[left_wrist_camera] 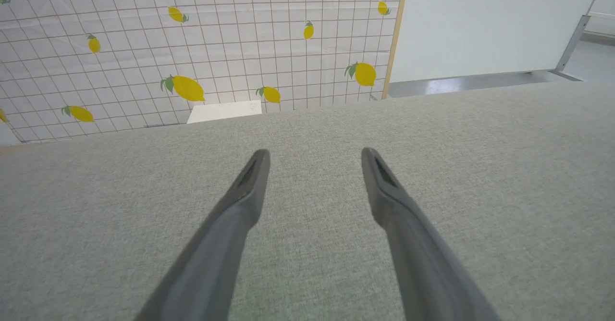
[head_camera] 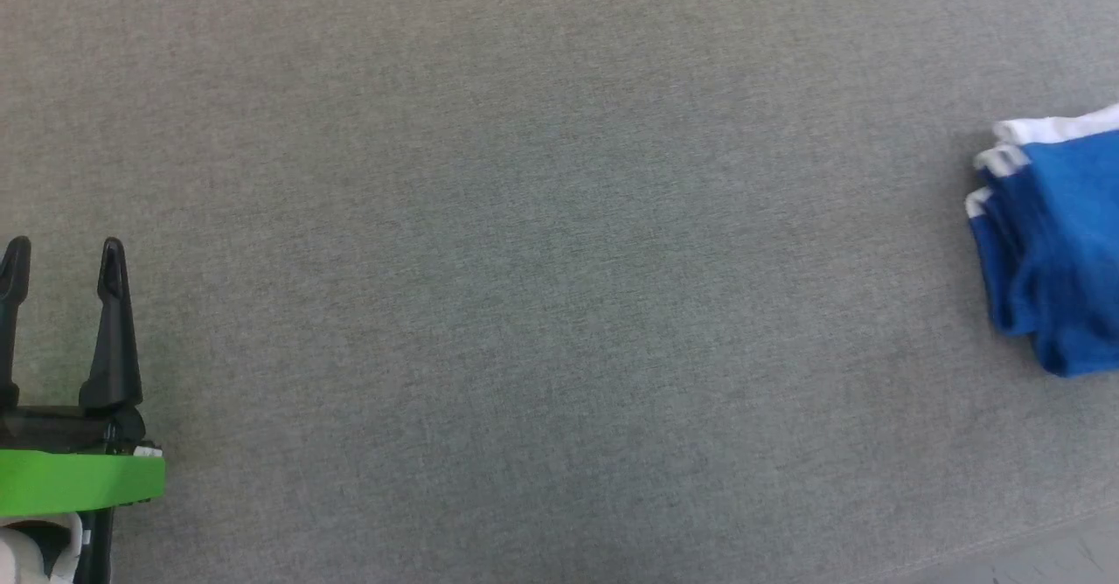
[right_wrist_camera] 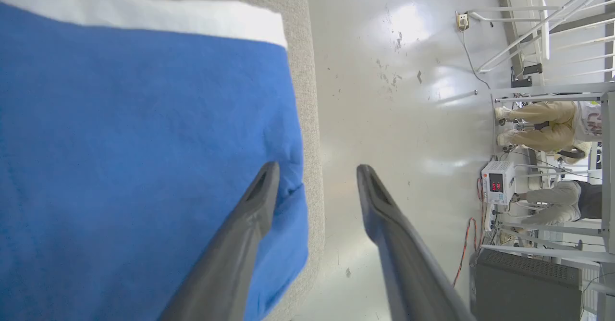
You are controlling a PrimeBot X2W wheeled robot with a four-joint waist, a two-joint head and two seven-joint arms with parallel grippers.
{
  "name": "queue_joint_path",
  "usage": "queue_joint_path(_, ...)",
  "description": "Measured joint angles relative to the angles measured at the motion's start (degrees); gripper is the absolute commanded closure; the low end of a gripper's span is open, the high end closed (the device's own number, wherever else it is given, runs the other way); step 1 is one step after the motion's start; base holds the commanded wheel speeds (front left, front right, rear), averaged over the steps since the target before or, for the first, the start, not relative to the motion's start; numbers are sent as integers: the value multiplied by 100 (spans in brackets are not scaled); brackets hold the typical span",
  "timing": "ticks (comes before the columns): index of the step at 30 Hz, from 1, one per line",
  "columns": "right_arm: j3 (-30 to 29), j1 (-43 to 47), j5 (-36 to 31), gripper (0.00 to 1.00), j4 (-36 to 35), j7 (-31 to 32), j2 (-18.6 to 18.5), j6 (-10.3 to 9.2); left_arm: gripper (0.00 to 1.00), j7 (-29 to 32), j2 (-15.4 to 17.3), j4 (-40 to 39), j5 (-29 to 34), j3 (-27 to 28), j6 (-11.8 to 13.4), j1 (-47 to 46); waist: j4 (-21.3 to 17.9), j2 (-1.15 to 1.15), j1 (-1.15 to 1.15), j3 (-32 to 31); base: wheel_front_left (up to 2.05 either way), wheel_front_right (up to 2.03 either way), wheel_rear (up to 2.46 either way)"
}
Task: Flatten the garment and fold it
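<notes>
You see the garment (head_camera: pixel 1058 243) folded into a blue bundle at the right side of the grey bench (head_camera: pixel 559 304), with its white waistband on the far side. Your right gripper (right_wrist_camera: pixel 317 169) hangs over the garment's border beside the bench edge, fingers spread, holding nothing. Your left gripper (head_camera: pixel 64 252) is at the near left, wide open and empty.

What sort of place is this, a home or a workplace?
Probably a robotics lab or workshop: a bench power supply with red digits and cables on a glossy floor, metal racks, and a lemon-print sheet hung as a backdrop.
</notes>
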Motion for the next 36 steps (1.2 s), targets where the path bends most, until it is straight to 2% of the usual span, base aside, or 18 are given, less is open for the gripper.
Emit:
queue_joint_path(3,-87,-3,-19,0,18,-297,-20,0,0,0,-25,37,1,-3,0,-2,15,0,0,-61,0,0,0)
queue_joint_path(6,-248,-108,97,0,58,-857,-13,0,0,0,-97,80,12,-15,0,-8,10,0,0,-177,0,0,0)
queue_joint_path(10,-2,-587,385,0,55,-1967,36,0,0,0,-230,176,37,-5,0,-18,10,0,0,-395,0,0,0)
queue_joint_path(13,242,-940,639,0,35,-2759,235,-1,0,0,-352,241,85,24,0,-28,17,0,0,-590,0,0,0)
queue_joint_path(18,758,-1358,955,0,-126,-3691,1247,-1,0,0,-647,365,193,140,0,-18,37,0,0,-963,0,0,0)
queue_joint_path(21,1057,-1255,949,0,-333,-4075,1849,-1,0,0,-781,415,333,138,0,-15,80,0,0,-1176,0,0,0)
queue_joint_path(23,1166,-1063,970,0,-465,-4391,2104,-1,0,0,-838,502,387,142,0,-16,137,0,0,-1313,0,0,0)
queue_joint_path(25,1280,-840,1073,0,-475,-4631,2139,-1,0,0,-872,571,421,140,0,-29,218,0,-1,-1407,0,0,0)
queue_joint_path(29,1486,-335,1912,0,-337,-5185,2143,0,0,0,-954,767,471,112,0,-107,460,0,-1,-1556,0,0,0)
queue_joint_path(36,1371,404,2687,0,175,-5586,2142,-2,0,0,-1334,1095,523,56,47,-323,869,0,-1,-1854,0,0,0)
